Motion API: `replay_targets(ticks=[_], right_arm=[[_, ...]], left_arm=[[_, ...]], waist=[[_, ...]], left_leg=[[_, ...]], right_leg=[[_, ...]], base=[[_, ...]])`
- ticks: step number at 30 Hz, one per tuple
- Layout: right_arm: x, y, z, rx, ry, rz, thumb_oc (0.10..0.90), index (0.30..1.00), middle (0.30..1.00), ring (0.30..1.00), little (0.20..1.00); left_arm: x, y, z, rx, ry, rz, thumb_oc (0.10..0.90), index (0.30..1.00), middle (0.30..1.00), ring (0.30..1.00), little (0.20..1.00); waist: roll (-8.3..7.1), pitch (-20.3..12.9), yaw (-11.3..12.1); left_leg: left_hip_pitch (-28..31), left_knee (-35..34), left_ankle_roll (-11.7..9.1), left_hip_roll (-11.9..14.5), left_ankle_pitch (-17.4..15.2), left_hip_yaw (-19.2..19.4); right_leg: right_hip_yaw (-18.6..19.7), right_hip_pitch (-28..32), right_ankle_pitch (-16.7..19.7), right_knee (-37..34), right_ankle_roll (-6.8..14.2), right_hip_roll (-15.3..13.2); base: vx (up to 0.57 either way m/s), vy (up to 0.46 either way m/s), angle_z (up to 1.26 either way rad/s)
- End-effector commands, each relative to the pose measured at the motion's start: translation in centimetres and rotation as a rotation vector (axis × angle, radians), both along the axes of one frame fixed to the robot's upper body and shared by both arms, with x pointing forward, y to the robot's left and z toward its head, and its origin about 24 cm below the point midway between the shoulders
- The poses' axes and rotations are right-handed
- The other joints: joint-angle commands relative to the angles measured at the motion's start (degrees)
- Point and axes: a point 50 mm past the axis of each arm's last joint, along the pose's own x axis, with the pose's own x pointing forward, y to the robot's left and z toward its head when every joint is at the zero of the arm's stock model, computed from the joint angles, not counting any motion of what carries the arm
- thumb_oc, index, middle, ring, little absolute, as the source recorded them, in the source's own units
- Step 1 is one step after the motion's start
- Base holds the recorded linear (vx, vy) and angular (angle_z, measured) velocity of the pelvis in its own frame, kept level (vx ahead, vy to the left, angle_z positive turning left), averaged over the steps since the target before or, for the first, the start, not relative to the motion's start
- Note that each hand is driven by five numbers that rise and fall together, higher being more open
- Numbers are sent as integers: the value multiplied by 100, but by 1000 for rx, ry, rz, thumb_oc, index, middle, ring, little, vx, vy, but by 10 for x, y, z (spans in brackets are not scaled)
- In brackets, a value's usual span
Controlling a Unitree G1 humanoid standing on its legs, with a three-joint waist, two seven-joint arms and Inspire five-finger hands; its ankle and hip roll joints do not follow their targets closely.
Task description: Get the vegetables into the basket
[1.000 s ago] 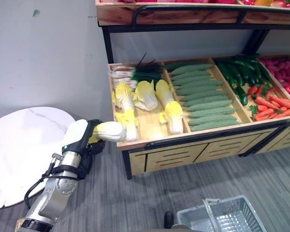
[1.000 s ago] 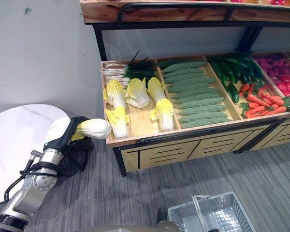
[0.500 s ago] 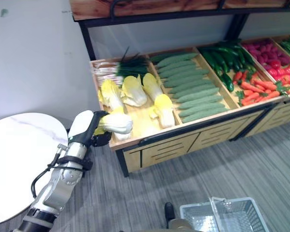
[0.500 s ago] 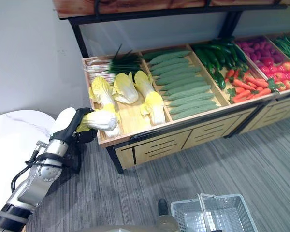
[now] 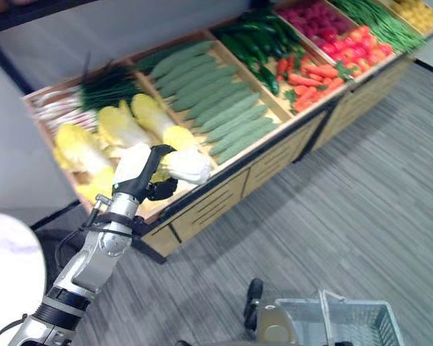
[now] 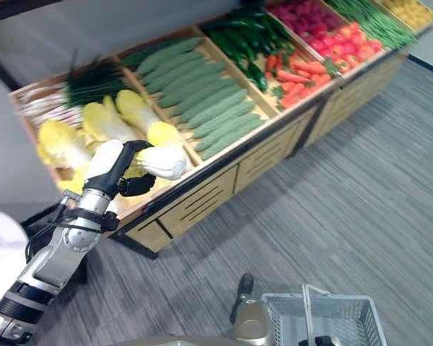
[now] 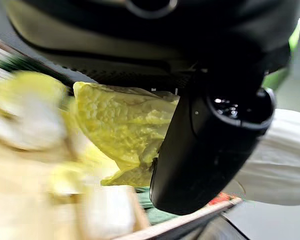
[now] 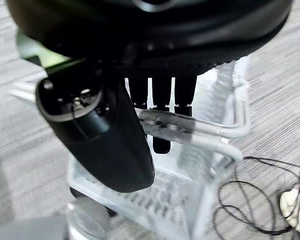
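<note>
Wooden produce stand (image 5: 224,189) is sitting behind your cabbage (image 5: 184,164), which you're carrying clear of the bin, left hand (image 5: 141,176) curled tight around it. Your right hand (image 8: 110,135) is hooking its fingers round the basket (image 6: 325,321) handle, holding it low by the floor, well apart, ready to receive.

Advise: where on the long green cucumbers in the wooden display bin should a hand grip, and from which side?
Grip one of the long green cucumbers around its middle, coming from above. They lie flat, side by side in the wooden display bin, so only their tops are exposed. An outer one nearest the bin's front rail probably gives the fingers most room. The left hand is already holding a pale yellow napa cabbage.
</note>
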Motion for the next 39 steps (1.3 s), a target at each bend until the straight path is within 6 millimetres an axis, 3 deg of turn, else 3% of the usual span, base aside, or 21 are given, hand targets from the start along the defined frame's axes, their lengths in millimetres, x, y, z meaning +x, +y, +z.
replay_targets(ticks=[1, 15, 19, 22, 24, 25, 26, 27, 28, 29, 30, 31, 33, 34, 35, 36, 37, 39], right_arm=[[-1, -1, 0, -20, 4, 34, 400, 300, 300, 300, 300], [-10, -16, 5, -47, 4, -30, 400, 300, 300, 300, 300], [-13, -24, 7, -64, 9, -46, 400, 300, 300, 300, 300], [-14, -30, 9, -82, 24, -32, 400, 300, 300, 300, 300], [-14, -32, 10, -87, 27, -27, 400, 300, 300, 300, 300], [-16, -33, 10, -91, 36, -14, 400, 300, 300, 300, 300], [-16, -33, 10, -91, 36, -14, 400, 300, 300, 300, 300], [-10, -38, 13, -106, 29, 10, 400, 300, 300, 300, 300], [-10, -38, 13, -106, 28, 10, 400, 300, 300, 300, 300], [-11, -37, 13, -106, 42, 30, 400, 300, 300, 300, 300], [-11, -36, 12, -103, 44, 36, 400, 300, 300, 300, 300], [-11, -36, 12, -103, 44, 37, 400, 300, 300, 300, 300], [-10, -37, 13, -106, 43, 44, 400, 300, 300, 300, 300], [-9, -37, 13, -106, 42, 45, 400, 300, 300, 300, 300], [-7, -38, 13, -110, 41, 52, 400, 300, 300, 300, 300], [-3, -38, 14, -112, 35, 70, 400, 300, 300, 300, 300], [1, -37, 14, -113, 36, 95, 400, 300, 300, 300, 300], [7, -31, 13, -95, 18, 97, 400, 300, 300, 300, 300]], left_arm=[[-10, -2, 54, -14, -283, -37, 400, 300, 300, 300, 300], [-3, -15, 48, -100, -240, -83, 400, 300, 300, 300, 300], [0, -20, 47, -128, -229, -98, 400, 300, 300, 300, 300], [1, -20, 44, -156, -219, -93, 400, 300, 300, 300, 300], [1, -20, 43, -160, -217, -90, 400, 300, 300, 300, 300], [1, -20, 42, -161, -210, -87, 400, 300, 300, 300, 300], [1, -20, 42, -160, -210, -87, 400, 300, 300, 300, 300], [0, -17, 42, -169, -219, -71, 400, 300, 300, 300, 300], [0, -17, 42, -169, -219, -71, 400, 300, 300, 300, 300], [-1, -12, 39, -165, -216, -42, 400, 300, 300, 300, 300], [-2, -10, 37, -164, -213, -28, 400, 300, 300, 300, 300], [-2, -10, 37, -164, -213, -28, 400, 300, 300, 300, 300], [-5, -5, 37, -153, -220, -14, 400, 300, 300, 300, 300], [-6, -5, 37, -152, -221, -13, 400, 300, 300, 300, 300], [-7, -4, 38, -157, -227, -12, 400, 300, 300, 300, 300], [-9, -2, 38, -163, -236, -4, 400, 300, 300, 300, 300], [-10, 1, 38, -149, -248, 15, 400, 300, 300, 300, 300], [-13, 5, 38, -144, -240, 17, 400, 300, 300, 300, 300]], waist=[[-161, -404, 22], [125, -356, -148], [191, -284, -164], [231, -170, -115], [232, -122, -85], [208, -30, -10], [212, -24, -16], [148, 108, 140], [150, 105, 116], [98, 135, 196], [58, 125, 221], [54, 115, 218], [0, 143, 352], [-1, 125, 349], [-17, 151, 441], [-30, 184, 576], [-27, 210, 584], [-53, 191, 556]], left_leg=[[-369, -28, -8, -168, 146, -265], [-496, 434, -365, 291, 292, -266], [-641, 765, -555, 556, 377, -305], [-746, 1287, -870, 947, 676, -336], [-826, 1496, -949, 1063, 794, -403], [-990, 1839, -1029, 1254, 1080, -651], [-1006, 1870, -1029, 1277, 1080, -669], [-1265, 2018, -959, 1141, 1146, -1310], [-1291, 2035, -957, 1142, 1140, -1338], [-1459, 1696, -770, 841, 781, -1960], [-1535, 1425, -634, 704, 647, -2198], [-1540, 1409, -628, 693, 659, -2196], [-1785, 828, -622, 800, 754, -2786], [-1813, 792, -609, 795, 813, -2782], [-1877, 666, -607, 779, 842, -3170], [-1990, 523, -554, 638, 876, -3827], [-1982, 533, -544, 584, 796, -4079], [-1809, 518, -535, 581, 620, -3891]], right_leg=[[-58, 717, 88, 197, 1264, -1007], [30, 1145, -412, -421, 945, -522], [143, 1198, -564, -448, 829, -384], [255, 1315, -762, -517, 645, -122], [274, 1355, -820, -532, 588, -53], [315, 1418, -905, -542, 496, 39], [306, 1423, -913, -542, 483, 52], [375, 1354, -908, -504, 368, 141], [354, 1351, -917, -497, 369, 137], [577, 1344, -959, -525, 383, 211], [690, 1322, -925, -534, 419, 204], [690, 1312, -920, -536, 422, 197], [1036, 1357, -999, -511, 516, 207], [1036, 1312, -967, -510, 507, 207], [1186, 1335, -1025, -488, 533, 200], [1415, 1318, -1028, -485, 548, 233], [1594, 1290, -1036, -421, 562, 250], [1879, 1206, -1035, -428, 558, 263]], base=[[63, -72, -50], [27, -107, 0], [53, -146, -5], [83, -198, -20], [40, -142, -25], [7, -116, -21], [-47, -185, -22], [-61, -93, -14], [-25, -124, -25], [54, -23, -35], [54, -20, -43], [113, 71, -52], [124, 96, -46], [99, 75, -51], [128, 66, -95], [196, 78, -75], [145, 79, -92], [74, 114, -113]])
